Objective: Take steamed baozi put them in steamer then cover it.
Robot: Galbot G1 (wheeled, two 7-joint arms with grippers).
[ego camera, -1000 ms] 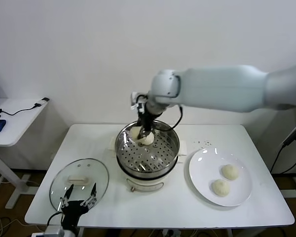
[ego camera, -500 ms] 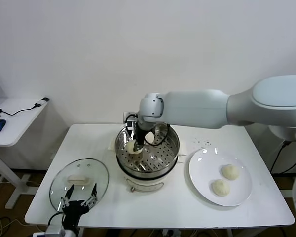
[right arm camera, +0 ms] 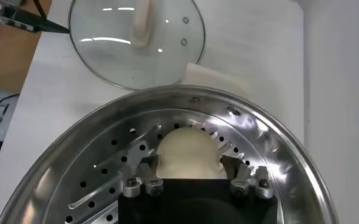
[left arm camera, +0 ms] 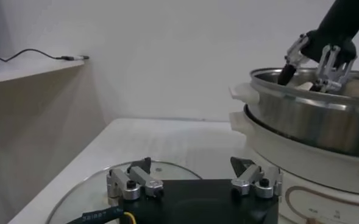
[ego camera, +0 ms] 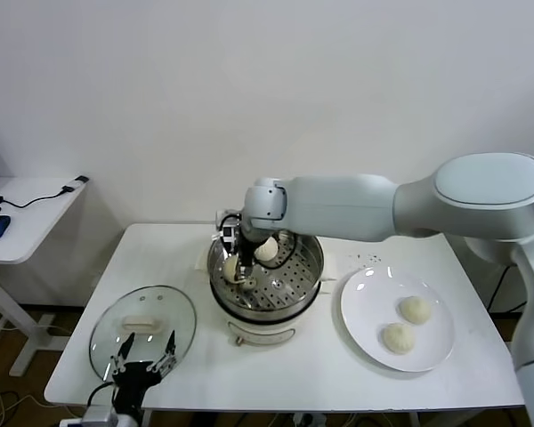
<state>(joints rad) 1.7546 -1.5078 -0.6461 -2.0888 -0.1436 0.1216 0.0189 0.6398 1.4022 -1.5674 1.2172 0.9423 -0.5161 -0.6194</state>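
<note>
Right end effector, fingers apart, straddles a dome-up baozi in the steamer.

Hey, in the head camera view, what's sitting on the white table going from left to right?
glass lid → steamer, with the right tool down inside it → white plate holding two steamed baozi.

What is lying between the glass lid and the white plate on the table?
The steamer stands between the glass lid and the white plate, as the head view shows. The right gripper is inside it, over a bun.
</note>
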